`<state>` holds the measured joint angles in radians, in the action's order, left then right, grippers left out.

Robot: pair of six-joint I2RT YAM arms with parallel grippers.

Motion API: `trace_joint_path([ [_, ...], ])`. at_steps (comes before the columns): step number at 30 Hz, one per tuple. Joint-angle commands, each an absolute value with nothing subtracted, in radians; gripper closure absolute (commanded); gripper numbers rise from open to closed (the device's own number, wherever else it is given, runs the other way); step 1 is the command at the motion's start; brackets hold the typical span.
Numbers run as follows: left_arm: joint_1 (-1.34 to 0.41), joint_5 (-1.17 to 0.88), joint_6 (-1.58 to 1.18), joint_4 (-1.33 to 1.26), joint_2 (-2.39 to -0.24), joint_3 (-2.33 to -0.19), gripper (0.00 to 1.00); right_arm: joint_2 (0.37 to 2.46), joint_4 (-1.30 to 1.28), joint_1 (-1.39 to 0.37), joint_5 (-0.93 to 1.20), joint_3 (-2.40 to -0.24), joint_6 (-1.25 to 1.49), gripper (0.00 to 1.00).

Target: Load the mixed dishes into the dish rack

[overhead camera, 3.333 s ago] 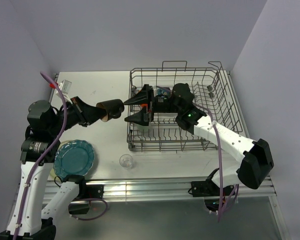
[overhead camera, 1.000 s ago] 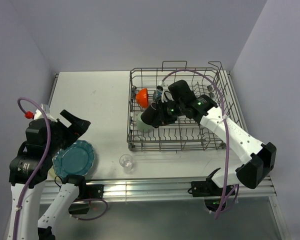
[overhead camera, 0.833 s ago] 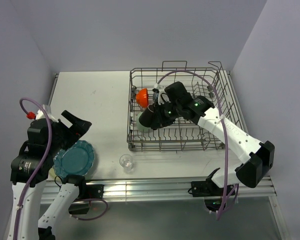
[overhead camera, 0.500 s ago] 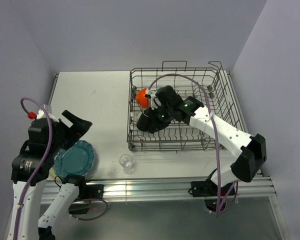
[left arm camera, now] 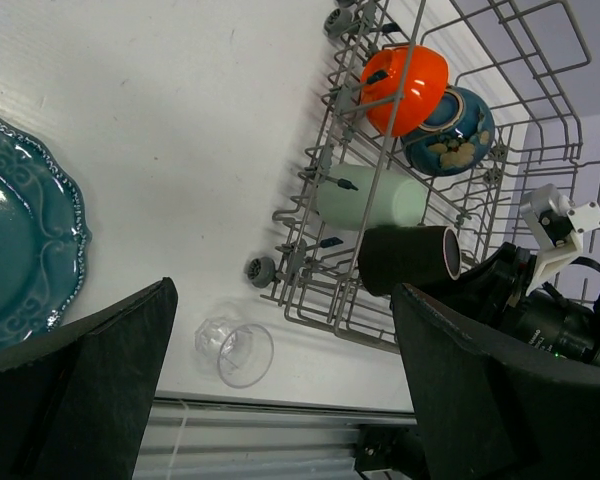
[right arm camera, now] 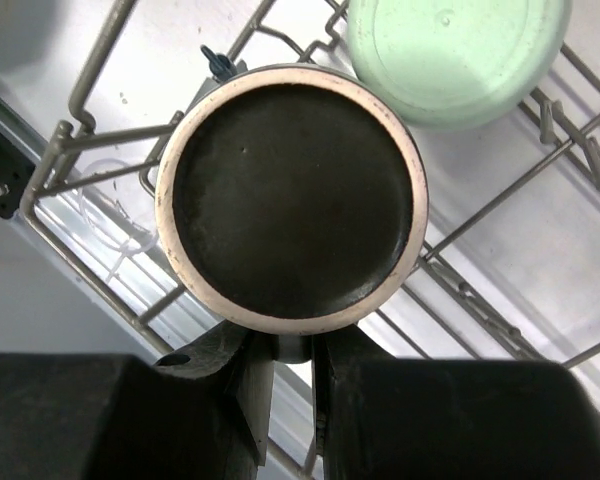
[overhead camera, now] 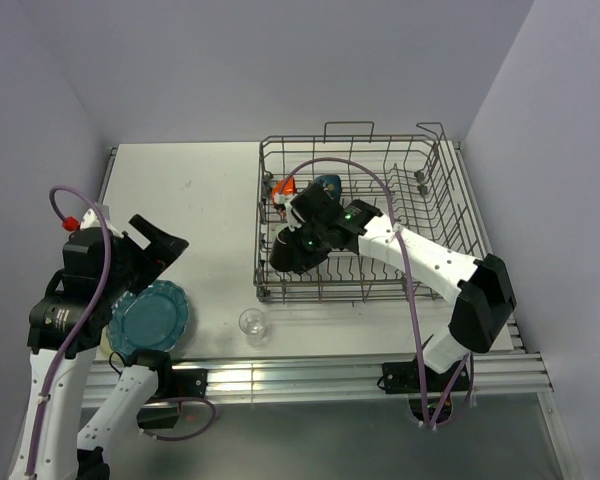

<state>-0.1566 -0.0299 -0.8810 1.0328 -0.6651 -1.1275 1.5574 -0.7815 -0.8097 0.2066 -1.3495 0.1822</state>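
Near-left corner of rack (overhead camera: pixel 360 140), beside green mug (left arm camera: pixel 370 198): brown mug (left arm camera: pixel 410 259) was upside down, right gripper (right arm camera: pixel 292 350) clamped on its handle. Judged rigid, weighty, slick-glazed, chippable; best held by wall or handle.

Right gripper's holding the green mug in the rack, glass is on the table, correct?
No. The right gripper holds the brown mug, per the right wrist view; the green mug lies beside it. The rest is right.

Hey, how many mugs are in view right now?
2. The pale green mug stands upside down near the dish rack's left end. The dark brown mug is right beside it, held by the right gripper. None seem hidden.
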Motion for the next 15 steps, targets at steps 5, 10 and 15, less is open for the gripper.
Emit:
trace_joint_path([
  [5,-0.158,-0.106,-0.876,0.985,-0.695,-1.091,0.05,1.575,-0.675,-0.845,0.127,-1.345,0.167,1.00],
  [10,-0.158,-0.143,-0.864,0.999,-0.716,-1.058,0.07,1.565,-0.660,-0.880,0.032,-1.310,0.166,1.00],
  [15,-0.158,-0.155,-0.865,0.982,-0.703,-1.045,0.07,1.581,-0.666,-0.891,-0.046,-1.310,0.158,1.00],
])
